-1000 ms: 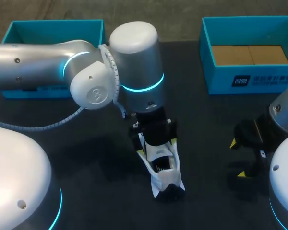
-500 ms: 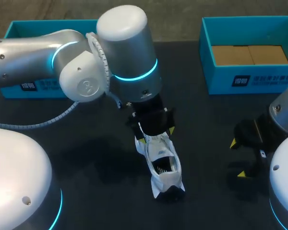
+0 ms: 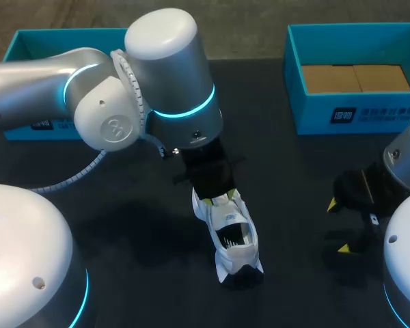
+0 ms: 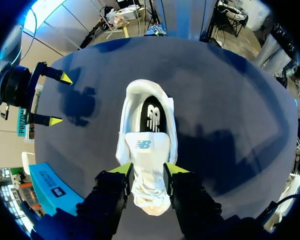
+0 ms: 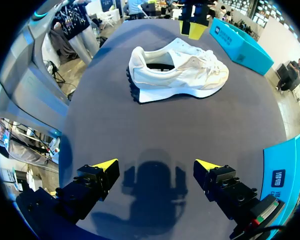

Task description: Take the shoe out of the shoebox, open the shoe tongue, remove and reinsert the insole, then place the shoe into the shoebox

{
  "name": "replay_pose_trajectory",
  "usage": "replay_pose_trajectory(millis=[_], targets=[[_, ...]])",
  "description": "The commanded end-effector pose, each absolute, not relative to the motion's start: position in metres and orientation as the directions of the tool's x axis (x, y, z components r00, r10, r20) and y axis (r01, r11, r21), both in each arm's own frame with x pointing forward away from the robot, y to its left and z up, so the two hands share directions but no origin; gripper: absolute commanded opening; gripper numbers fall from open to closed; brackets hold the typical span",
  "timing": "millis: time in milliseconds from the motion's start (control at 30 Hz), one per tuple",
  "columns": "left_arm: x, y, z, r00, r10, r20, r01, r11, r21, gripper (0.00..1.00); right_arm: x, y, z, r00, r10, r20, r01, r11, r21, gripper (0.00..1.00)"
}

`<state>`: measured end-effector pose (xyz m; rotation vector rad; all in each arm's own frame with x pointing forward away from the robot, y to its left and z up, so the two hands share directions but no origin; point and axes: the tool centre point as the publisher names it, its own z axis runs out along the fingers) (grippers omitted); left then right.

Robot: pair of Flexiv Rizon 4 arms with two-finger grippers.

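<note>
The left pincer (image 4: 148,169) is over the laced forefoot of the shoe (image 3: 234,236), one yellow tip on each side of it. The gap between the tips is about the width of the shoe. In the right wrist view the tips end just above the upper, so the pincer grips nothing. The shoe stands on its sole near the middle of the tabletop (image 3: 123,225), toe under the left pincer and heel pointing away from it. The tongue (image 4: 143,147) lies just ahead of the tips, and the dark insole (image 4: 152,117) shows in the opening beyond it. The right pincer (image 5: 157,167) is spread wide over bare tabletop. It holds nothing and is well apart from the shoe.
</note>
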<state>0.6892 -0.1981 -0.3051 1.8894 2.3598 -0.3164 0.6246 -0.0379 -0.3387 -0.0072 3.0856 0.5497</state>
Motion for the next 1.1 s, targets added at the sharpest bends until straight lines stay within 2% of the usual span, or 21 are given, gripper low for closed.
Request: replay_pose_trajectory(millis=[33, 233, 533, 833, 1100], targets=[[0.684, -0.208, -0.316, -0.212, 0.958, -0.195, 0.976, 0.195, -0.102, 0.38, 0.623, -0.037, -0.339, -1.0, -0.001, -0.011, -0.004, 0.94, 0.34, 1.0], [0.674, -0.217, -0.335, -0.202, 0.963, -0.18, 0.977, 0.184, -0.112, 0.3, 0.623, -0.037, -0.339, -1.0, -0.001, -0.011, -0.004, 0.94, 0.34, 1.0], [0.664, -0.221, -0.361, -0.21, 0.966, -0.149, 0.973, 0.192, -0.129, 0.27, 0.623, -0.037, -0.339, -1.0, -0.001, -0.011, -0.004, 0.94, 0.34, 1.0], [0.664, -0.218, -0.339, -0.213, 0.96, -0.179, 0.974, 0.196, -0.112, 0.28, 0.623, -0.037, -0.339, -1.0, -0.001, -0.011, -0.004, 0.94, 0.34, 1.0], [0.663, -0.218, -0.356, -0.235, 0.96, -0.152, 0.967, 0.216, -0.132, 0.27, 0.623, -0.037, -0.339, -1.0, -0.001, -0.011, -0.004, 0.94, 0.34, 1.0]])
